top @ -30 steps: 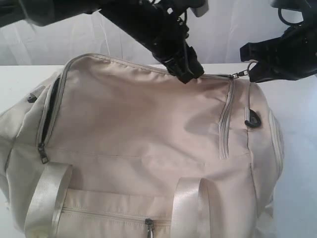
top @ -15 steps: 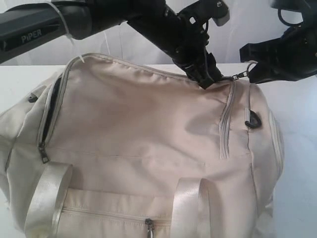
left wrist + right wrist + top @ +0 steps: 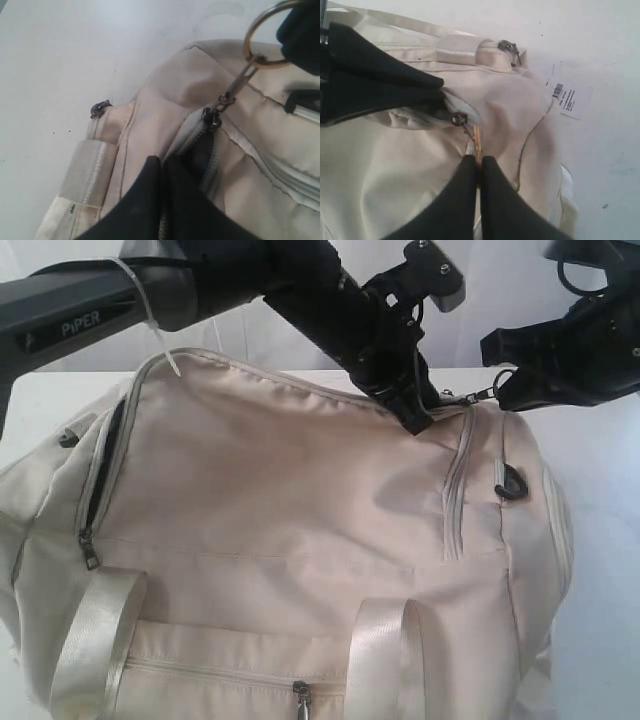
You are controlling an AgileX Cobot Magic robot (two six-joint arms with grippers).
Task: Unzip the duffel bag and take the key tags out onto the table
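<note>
The large cream fabric duffel bag (image 3: pixel 300 520) lies slumped across the white bench (image 3: pixel 612 570), with its shiny satin straps (image 3: pixel 95 640) at the front. Its side pocket's zip (image 3: pixel 100 475) gapes on dark lining. My right fingers (image 3: pixel 460 200) pinch the top zip's brass ring pull (image 3: pixel 241 77).

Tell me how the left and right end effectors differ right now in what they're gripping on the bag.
The left end effector is closed on the duffel bag fabric beside the top zipper; the right end effector is closed on that zipper's metal pull. The left reaches in over the bag's top, and the right sits beyond its end. Both are black and shut.
</note>
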